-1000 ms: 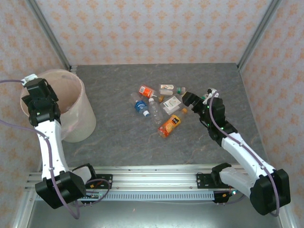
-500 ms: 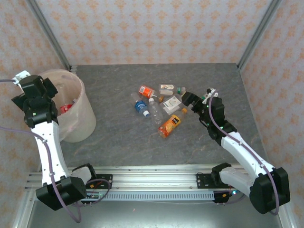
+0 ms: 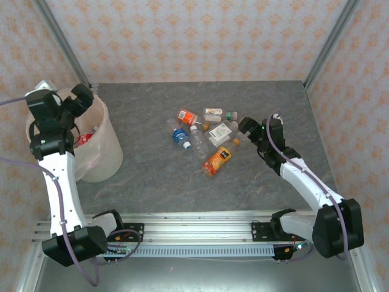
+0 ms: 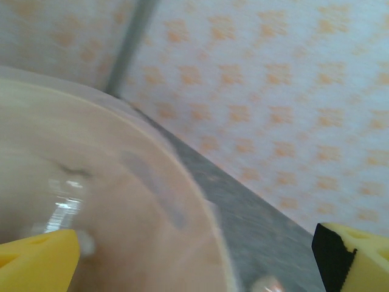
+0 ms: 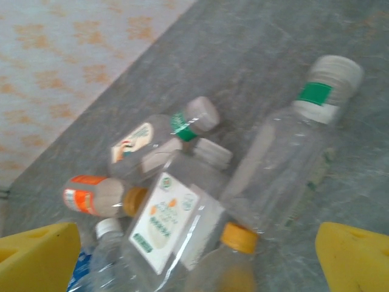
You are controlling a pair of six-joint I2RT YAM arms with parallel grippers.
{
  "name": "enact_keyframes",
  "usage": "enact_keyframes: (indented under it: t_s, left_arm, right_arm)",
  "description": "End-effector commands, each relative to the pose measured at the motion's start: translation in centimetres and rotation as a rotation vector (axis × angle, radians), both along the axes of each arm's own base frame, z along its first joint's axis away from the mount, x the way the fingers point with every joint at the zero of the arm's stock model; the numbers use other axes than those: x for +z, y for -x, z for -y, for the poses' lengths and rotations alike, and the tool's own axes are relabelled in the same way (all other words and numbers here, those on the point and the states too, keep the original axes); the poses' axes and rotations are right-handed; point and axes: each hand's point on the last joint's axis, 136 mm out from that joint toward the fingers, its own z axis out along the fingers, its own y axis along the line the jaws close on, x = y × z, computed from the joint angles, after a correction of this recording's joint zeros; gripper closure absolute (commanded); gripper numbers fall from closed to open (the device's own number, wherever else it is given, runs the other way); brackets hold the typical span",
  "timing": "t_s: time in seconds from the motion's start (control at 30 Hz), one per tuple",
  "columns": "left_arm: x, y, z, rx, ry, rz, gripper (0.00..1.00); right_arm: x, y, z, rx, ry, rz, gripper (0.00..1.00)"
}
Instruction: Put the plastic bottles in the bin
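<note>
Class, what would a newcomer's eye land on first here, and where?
A heap of plastic bottles lies in the middle of the table, the orange bottle brightest at the heap's near edge. At left stands the pinkish bin, the left gripper open over its rim; the right gripper hovers open beside the heap.

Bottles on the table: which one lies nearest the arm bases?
The orange bottle, with orange label and orange cap. It lies on its side at the near edge of the cluster; the other bottles all lie farther back toward the wall.
</note>
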Motion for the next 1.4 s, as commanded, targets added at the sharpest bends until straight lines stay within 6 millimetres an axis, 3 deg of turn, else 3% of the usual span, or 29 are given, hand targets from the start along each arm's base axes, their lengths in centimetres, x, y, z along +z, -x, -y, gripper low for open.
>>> enact_keyframes:
  t_s: [0.0, 0.2, 0.4, 0.6, 0.73, 0.87, 1.07, 1.37]
  left_arm:
    - [2.7, -1.3, 5.2, -0.187, 0.084, 0.110, 0.00]
    - [3.2, -1.8, 11.3, -0.336, 0.140, 0.141, 0.00]
    - [1.8, -0.7, 14.2, -0.396, 0.174, 0.109, 0.00]
    - [0.4, 1.4, 12.4, -0.293, 0.117, 0.081, 0.00]
    - [0.1, 1.9, 12.2, -0.276, 0.123, 0.088, 0.00]
    - [-0.7, 1.9, 11.9, -0.259, 0.130, 0.073, 0.00]
    - [-1.9, 2.0, 11.8, -0.247, 0.138, 0.037, 0.00]
    - [-2.7, 2.2, 11.2, -0.215, 0.128, 0.018, 0.00]
  right_arm:
    - [-1.1, -0.6, 2.0, -0.077, -0.012, -0.082, 0.01]
    - [-3.8, -1.6, 2.5, -0.043, 0.025, -0.281, 0.01]
    - [-6.0, -3.4, 1.8, -0.020, 0.041, -0.421, 0.01]
    - [-8.0, -5.3, 1.4, -0.060, 0.053, -0.510, 0.00]
    - [-8.9, -6.2, 0.6, -0.058, 0.097, -0.543, 0.00]
    - [-10.0, -6.3, 0.9, -0.096, 0.196, -0.587, 0.01]
    - [-11.9, -5.1, 1.9, -0.163, 0.206, -0.627, 0.04]
    - [-12.4, -2.1, 3.4, -0.161, 0.187, -0.617, 0.10]
